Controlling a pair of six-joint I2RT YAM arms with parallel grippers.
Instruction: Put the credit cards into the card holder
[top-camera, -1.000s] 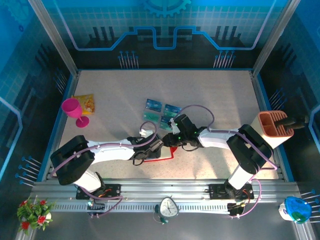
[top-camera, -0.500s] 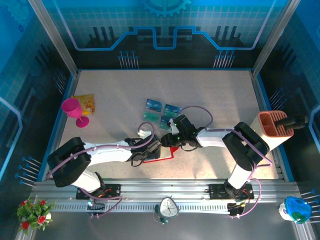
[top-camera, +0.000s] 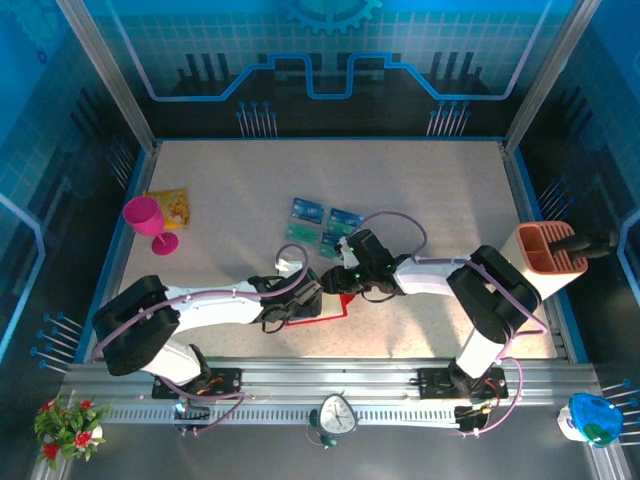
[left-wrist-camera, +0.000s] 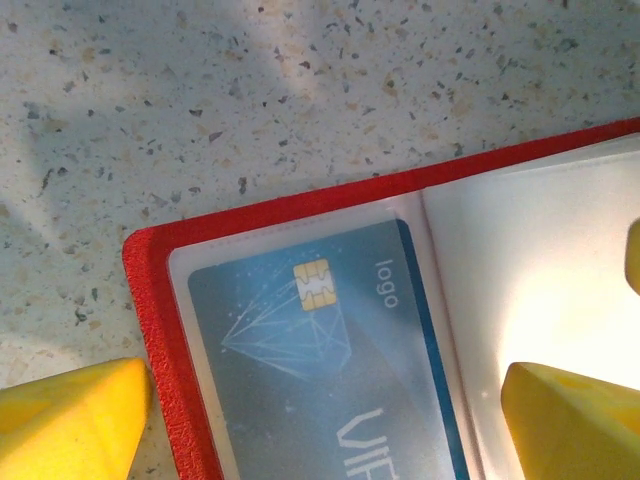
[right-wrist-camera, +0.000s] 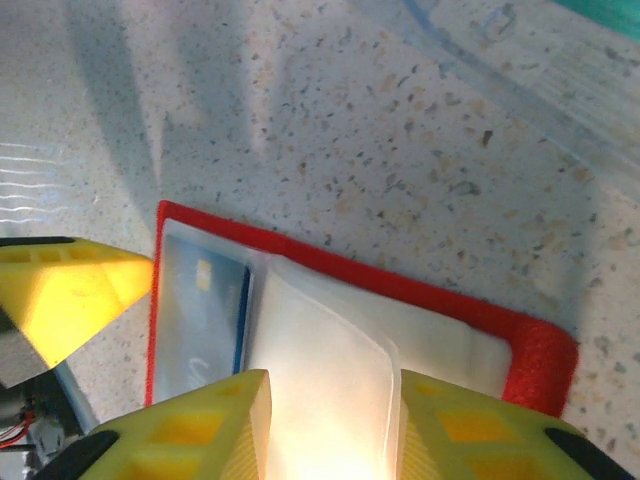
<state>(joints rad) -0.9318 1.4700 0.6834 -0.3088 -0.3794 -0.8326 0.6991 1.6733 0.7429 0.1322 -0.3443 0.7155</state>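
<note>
From above, pink goblet (top-camera: 147, 218) at nine o'clock, orange organizer (top-camera: 548, 252) at three; card holder (top-camera: 318, 304) lies mid-table, credit cards (top-camera: 322, 226) at its twelve. Left wrist: left gripper (left-wrist-camera: 320, 420) spread, straddling the holder's long edge. Right wrist: right gripper (right-wrist-camera: 333, 405) part open over its clear sleeve (right-wrist-camera: 325, 375).

Open red card holder (left-wrist-camera: 180, 400), blue card (left-wrist-camera: 320, 370) sleeved inside, loose credit cards (top-camera: 322, 224) beyond
</note>
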